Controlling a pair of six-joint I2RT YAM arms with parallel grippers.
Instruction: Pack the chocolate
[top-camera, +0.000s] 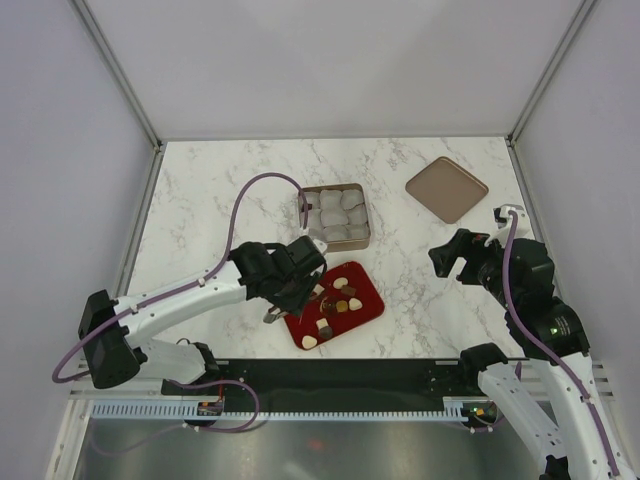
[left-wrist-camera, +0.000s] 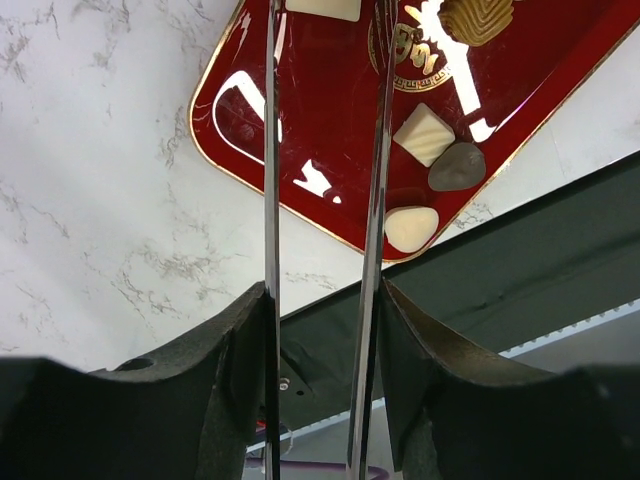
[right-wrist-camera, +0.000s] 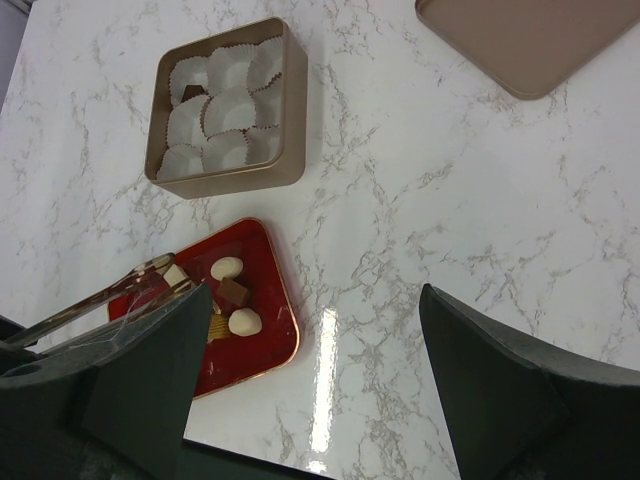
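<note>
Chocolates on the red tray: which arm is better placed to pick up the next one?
Left. The left gripper holds tongs over the tray, beside the chocolates; the right gripper hangs open and empty, off to the side.

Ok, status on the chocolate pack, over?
Left gripper shut on tongs, over red tray. Right gripper open, empty. Chocolate on tray. Nothing between tray and tin.

Premises: robot test cell, lab type. Plain white walls (top-camera: 330, 60) on aluminium posts (top-camera: 115, 70) enclose a marble-look table (top-camera: 200, 190) at 9, 12 and 3 o'clock. Left arm (top-camera: 170, 305) and right arm (top-camera: 545, 330) are bolted by a slotted rail (top-camera: 350, 411) at 6 o'clock.
</note>
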